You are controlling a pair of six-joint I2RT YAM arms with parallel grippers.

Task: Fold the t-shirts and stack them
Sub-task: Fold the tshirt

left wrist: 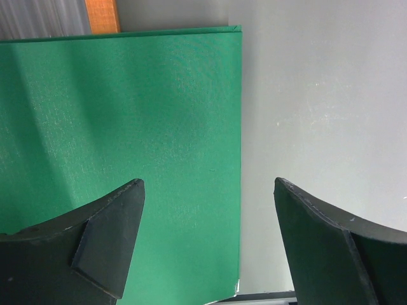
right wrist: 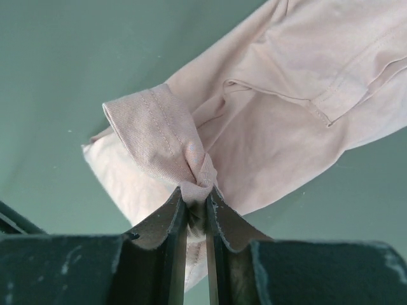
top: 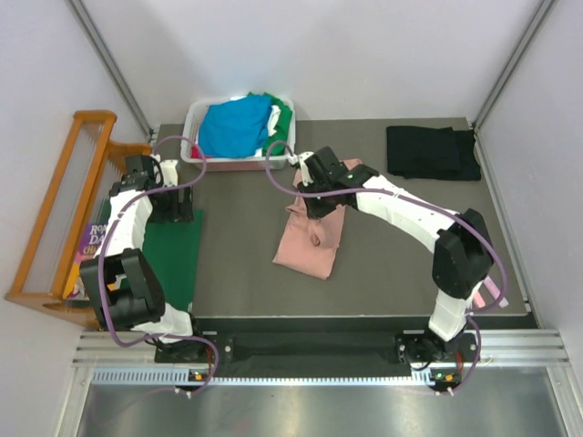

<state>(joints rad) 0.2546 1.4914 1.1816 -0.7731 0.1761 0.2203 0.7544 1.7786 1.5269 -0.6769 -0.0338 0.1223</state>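
Right jaws, closest to the right wrist lens: clamped together on a bunched fold of the dusty-pink t-shirt (right wrist: 286, 95), with a stitched hem (right wrist: 152, 121) gathered into the pinch and raised off the counter (right wrist: 76, 63).

1. Counter (top: 392, 264): grey mat that carries every item below.
2. Right arm (top: 401, 209): reaches from the near right to mid-counter, with its wrist over the far end of the pink shirt.
3. Left arm (top: 127, 228): drawn in at the left side. Left jaws: wide apart with nothing between them, hanging over the right edge of the green board (left wrist: 127, 114).
4. Dusty-pink t-shirt (top: 310, 246): mid-counter, rumpled, lying roughly lengthwise and not yet a tidy rectangle. It is the item in hand.
5. Green board (top: 173, 255): flat, to the left of the pink shirt and apart from it.
6. Basket (top: 193, 118): far edge, left of centre, heaped with a blue t-shirt (top: 232, 127) and other colours, all unfolded.
7. Black t-shirt (top: 433, 152): folded, in the far right corner, well apart from the pink one.

Handling note (judgement): the step looks like folding 1 hemmed edge in over the body.
- The pinch is narrow and twisted, so the cloth should be carried low and drawn taut enough to untwist.
- It should be laid across the body before the jaws part.
- Lifting high risks dragging the whole shirt.
- The idle left jaws could pin the near end.
- Release only once the hem lies flat.
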